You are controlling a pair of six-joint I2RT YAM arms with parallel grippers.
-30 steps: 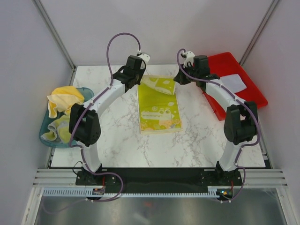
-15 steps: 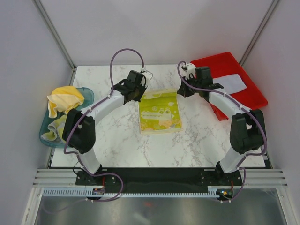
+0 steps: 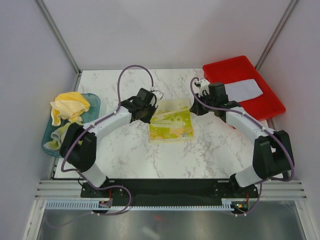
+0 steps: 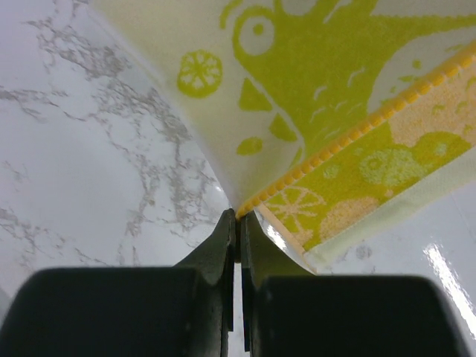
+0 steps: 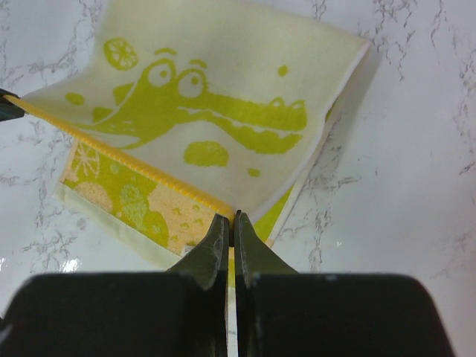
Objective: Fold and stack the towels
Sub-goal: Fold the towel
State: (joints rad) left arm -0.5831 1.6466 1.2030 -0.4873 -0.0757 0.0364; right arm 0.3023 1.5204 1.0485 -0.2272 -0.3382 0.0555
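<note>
A white towel with yellow-green print (image 3: 171, 124) lies mid-table, its far half lifted and folded toward the near edge. My left gripper (image 3: 151, 111) is shut on that raised edge's left corner; in the left wrist view (image 4: 237, 216) the yellow hem runs out from between the jaws. My right gripper (image 3: 192, 109) is shut on the right corner, and the right wrist view (image 5: 231, 219) shows the crocodile print (image 5: 216, 123) on the lifted flap. A pale grey-blue towel (image 3: 244, 90) lies flat in the red tray (image 3: 267, 107). A yellow towel (image 3: 70, 106) is bunched in the teal tub (image 3: 93, 101).
The red tray stands at the back right, close behind my right arm. The teal tub sits at the left table edge and holds another crumpled printed cloth (image 3: 59, 137) below the yellow one. White marble tabletop (image 3: 125, 150) surrounds the printed towel.
Both grippers have pulled the towel's far edge toward the near side, so the towel now looks about half as long. Both arms have drawn back toward their bases.
</note>
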